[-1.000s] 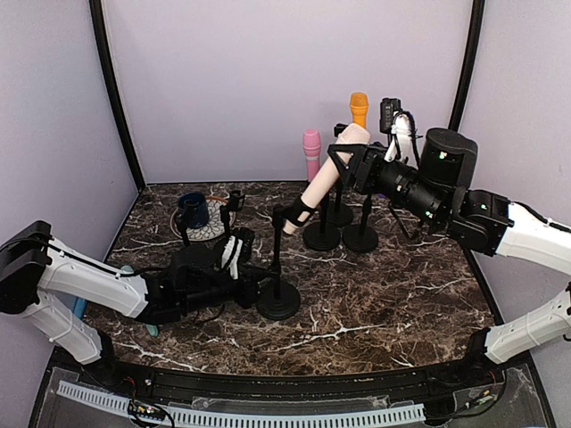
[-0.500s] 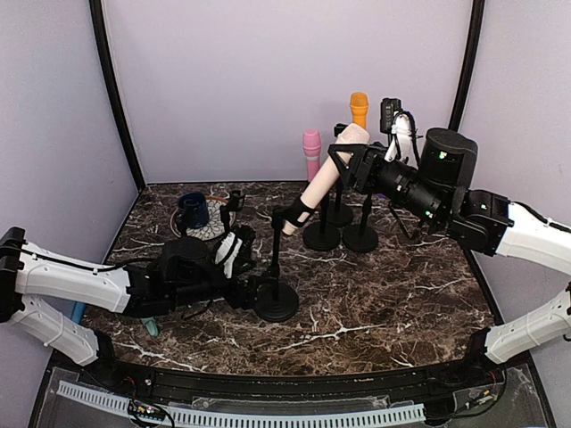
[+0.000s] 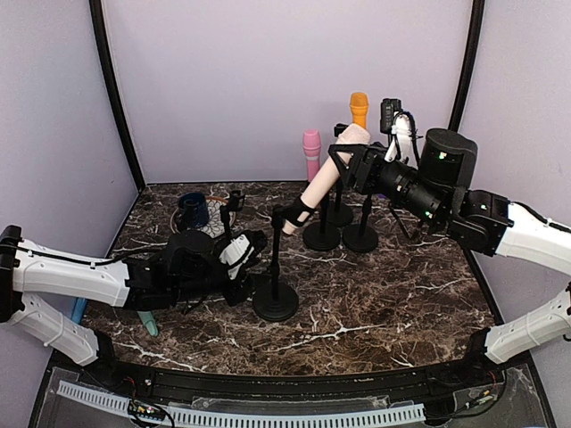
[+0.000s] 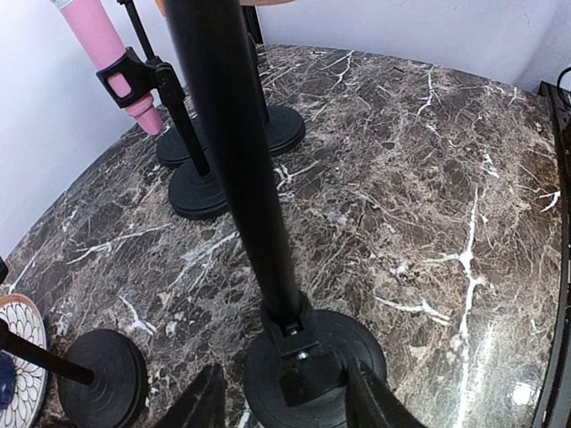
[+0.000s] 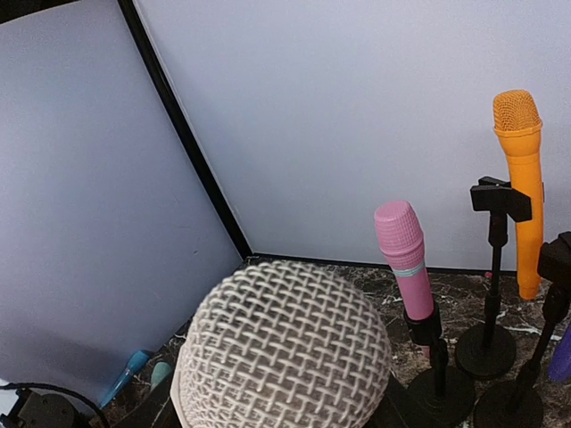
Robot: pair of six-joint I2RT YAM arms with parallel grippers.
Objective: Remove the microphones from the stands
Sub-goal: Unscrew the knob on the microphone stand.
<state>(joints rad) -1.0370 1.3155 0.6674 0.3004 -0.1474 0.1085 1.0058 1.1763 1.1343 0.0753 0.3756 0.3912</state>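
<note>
Surface: a dark marble-patterned table (image 3: 393,285) inside pale lilac walls, with several small stands on it.
Right fingers: the right gripper (image 3: 350,162) is partly open around the cream microphone (image 3: 321,183) just below its mesh head. In the wrist view the head hides most of the fingers.
Left fingers: the left gripper (image 3: 252,263) is partly open. Its fingers (image 4: 203,403) sit one on each side of the pole's foot, with a gap to the collar. I cannot tell whether they touch the round base (image 4: 357,343).
Microphone: it is tilted, head up toward the back right, with its tail seated in the black clip (image 3: 299,212) on top of the front stand (image 3: 275,267).
Step in hand: probably bracing the stand low down while the right arm draws the microphone out.
Doing it well: close the left fingers on the foot first, so the stand neither lifts nor tips. Then pull along the microphone's own slant rather than sideways, so the clip lets go without twisting.
Watch: the pink microphone (image 3: 311,147) and the orange microphone (image 3: 359,107) stand near the right arm. Keep the pull clear of them.
</note>
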